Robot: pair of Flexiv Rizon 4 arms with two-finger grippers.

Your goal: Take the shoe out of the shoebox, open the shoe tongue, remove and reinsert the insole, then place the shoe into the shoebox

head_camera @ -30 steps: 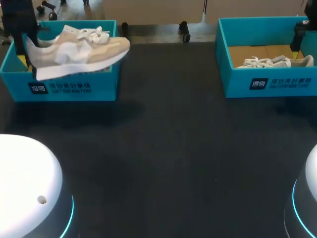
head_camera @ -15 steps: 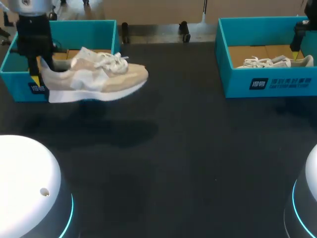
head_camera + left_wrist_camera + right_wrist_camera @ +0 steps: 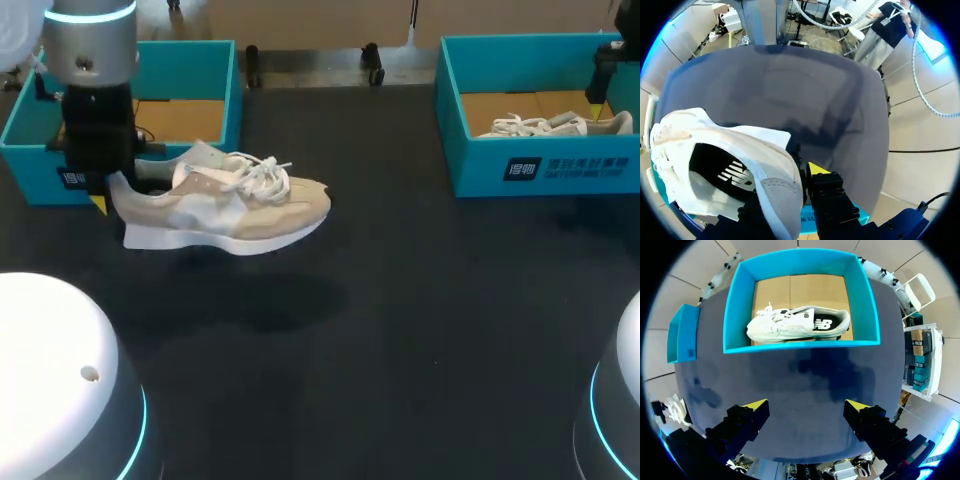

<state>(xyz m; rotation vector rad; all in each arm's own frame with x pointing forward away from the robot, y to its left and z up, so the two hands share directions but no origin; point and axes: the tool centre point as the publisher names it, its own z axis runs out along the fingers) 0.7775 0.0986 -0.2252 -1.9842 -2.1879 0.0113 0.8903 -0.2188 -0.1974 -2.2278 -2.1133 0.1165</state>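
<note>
A: Why hold it by the heel?
B: Left gripper pinches the shoe there, leaving tongue and insole free. It hangs left of centre, probably off the table. Right gripper gapes wide, empty.

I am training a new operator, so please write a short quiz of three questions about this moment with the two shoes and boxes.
1. True or false: the beige shoe lies inside the left shoebox.
2. Which claw is open? A) left claw B) right claw C) both
3. Fill in: the white shoe lies in the ___ shoebox.
Key: 1 false, the left claw holds it outside the left shoebox. 2 B. 3 right shoebox.
</note>
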